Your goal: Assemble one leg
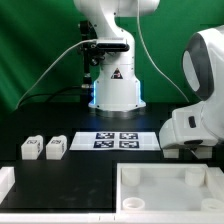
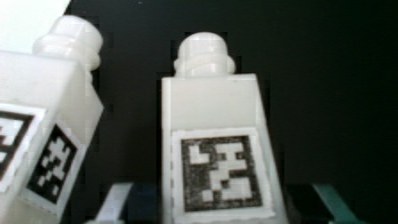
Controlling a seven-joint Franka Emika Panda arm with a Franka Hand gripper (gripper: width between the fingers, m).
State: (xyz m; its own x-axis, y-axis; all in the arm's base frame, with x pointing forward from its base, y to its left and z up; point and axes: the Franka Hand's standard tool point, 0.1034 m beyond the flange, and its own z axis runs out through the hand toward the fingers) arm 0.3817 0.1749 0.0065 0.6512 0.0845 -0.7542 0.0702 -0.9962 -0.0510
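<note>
While tool [image 2: 217,203] grips leg [image 2: 217,110], second leg [image 2: 50,110] alongside

Arm [image 1: 196,92] bent low at exterior view's right; tool [image 2: 222,205] fingers [image 2: 121,203] closed on a leg.

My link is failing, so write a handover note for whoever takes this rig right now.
Pincer: closed on the central leg.
Neighbouring leg is close beside it.
Exterior view: two legs on the table at its left, beside the marker board; tray part in front. Whether these are the same pair, cannot tell.
Done: pincer closed on a leg.
Left: carry, fit the leg.
</note>
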